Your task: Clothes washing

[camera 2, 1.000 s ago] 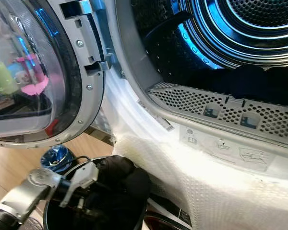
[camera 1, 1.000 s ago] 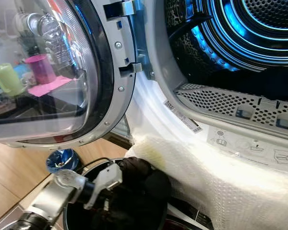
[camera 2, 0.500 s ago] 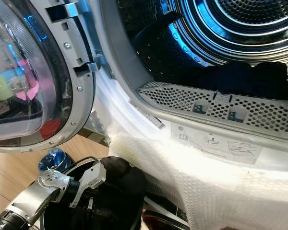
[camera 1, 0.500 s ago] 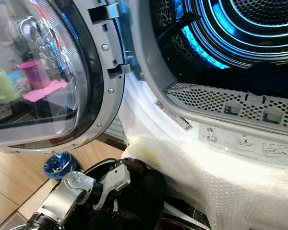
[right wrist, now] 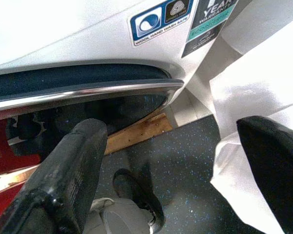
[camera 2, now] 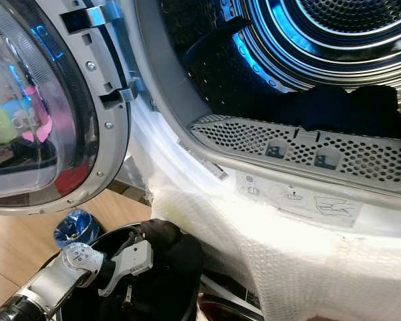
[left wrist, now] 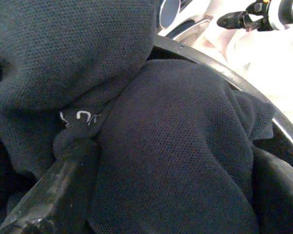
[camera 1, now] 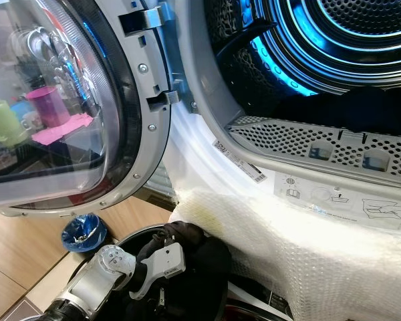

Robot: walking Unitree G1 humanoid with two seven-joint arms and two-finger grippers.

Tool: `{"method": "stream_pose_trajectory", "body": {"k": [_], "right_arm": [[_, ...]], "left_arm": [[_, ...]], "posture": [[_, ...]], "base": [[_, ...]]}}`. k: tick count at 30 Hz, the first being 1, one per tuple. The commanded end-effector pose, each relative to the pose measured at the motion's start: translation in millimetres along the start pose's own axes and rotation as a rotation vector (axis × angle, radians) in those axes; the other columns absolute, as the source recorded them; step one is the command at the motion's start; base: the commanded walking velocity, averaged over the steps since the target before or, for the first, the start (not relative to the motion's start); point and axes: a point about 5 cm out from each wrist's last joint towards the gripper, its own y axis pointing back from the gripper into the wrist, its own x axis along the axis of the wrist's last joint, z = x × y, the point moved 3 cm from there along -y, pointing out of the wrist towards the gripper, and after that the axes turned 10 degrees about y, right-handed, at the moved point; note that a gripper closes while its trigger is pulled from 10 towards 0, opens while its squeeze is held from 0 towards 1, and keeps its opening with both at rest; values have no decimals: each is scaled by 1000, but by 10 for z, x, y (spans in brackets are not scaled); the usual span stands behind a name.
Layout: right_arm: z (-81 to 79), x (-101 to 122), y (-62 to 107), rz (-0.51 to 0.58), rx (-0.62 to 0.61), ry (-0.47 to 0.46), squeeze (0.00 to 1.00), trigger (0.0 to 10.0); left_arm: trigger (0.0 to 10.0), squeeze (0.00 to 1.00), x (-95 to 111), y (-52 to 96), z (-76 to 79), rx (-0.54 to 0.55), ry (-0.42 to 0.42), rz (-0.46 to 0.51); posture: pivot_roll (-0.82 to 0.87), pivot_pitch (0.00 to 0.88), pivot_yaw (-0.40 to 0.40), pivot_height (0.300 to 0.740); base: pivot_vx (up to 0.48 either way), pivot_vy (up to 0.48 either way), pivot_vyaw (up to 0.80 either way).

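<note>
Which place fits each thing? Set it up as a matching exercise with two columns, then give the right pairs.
Things:
1. dark garment
2. door
3. bubble wrap
4. left gripper

Places:
A. draped over the machine's front, below the drum opening
B. swung open at the robot's left
C. heaped in the black basket
D. down in the basket, pressed into cloth

Pairs: 1-C, 2-B, 3-A, 4-D
</note>
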Motion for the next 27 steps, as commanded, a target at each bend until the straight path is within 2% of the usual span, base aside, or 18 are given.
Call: {"method": "stream_pose_trajectory", "body": {"k": [1, 2, 7, 8, 9, 10, 27], "right_arm": [[-46, -70, 31, -21, 11, -2, 0, 10000], [-54, -71, 30, -24, 12, 14, 0, 10000], [-95, -85, 42, -29, 25, 12, 0, 10000], [-106, -88, 45, -30, 29, 17, 0, 10000], [-122, -90, 48, -30, 34, 23, 0, 10000], [-129, -90, 49, -30, 37, 25, 0, 10000], [-156, -123, 53, -55, 52, 54, 0, 10000]], "left_arm": [[10000, 0, -103, -4, 3, -1, 27, -27], [10000, 0, -149, -18, 18, -11, 9, -60], [10000, 0, -165, -70, 45, -28, 29, -67], [3843, 0, -161, -74, 54, -36, 29, -64], [431, 0, -152, -79, 60, -43, 31, -59], [0, 0, -150, -79, 63, -46, 34, -57], [0, 0, -227, -41, 126, -100, 56, -97]], "posture": [[50, 0, 195, 740], [49, 0, 194, 740], [46, 0, 195, 740], [46, 0, 195, 740], [43, 0, 198, 740], [43, 0, 198, 740], [59, 3, 192, 740]], "base": [[0, 0, 0], [0, 0, 0], [0, 0, 0], [0, 0, 0], [0, 0, 0], [0, 0, 0], [0, 0, 0]]}}
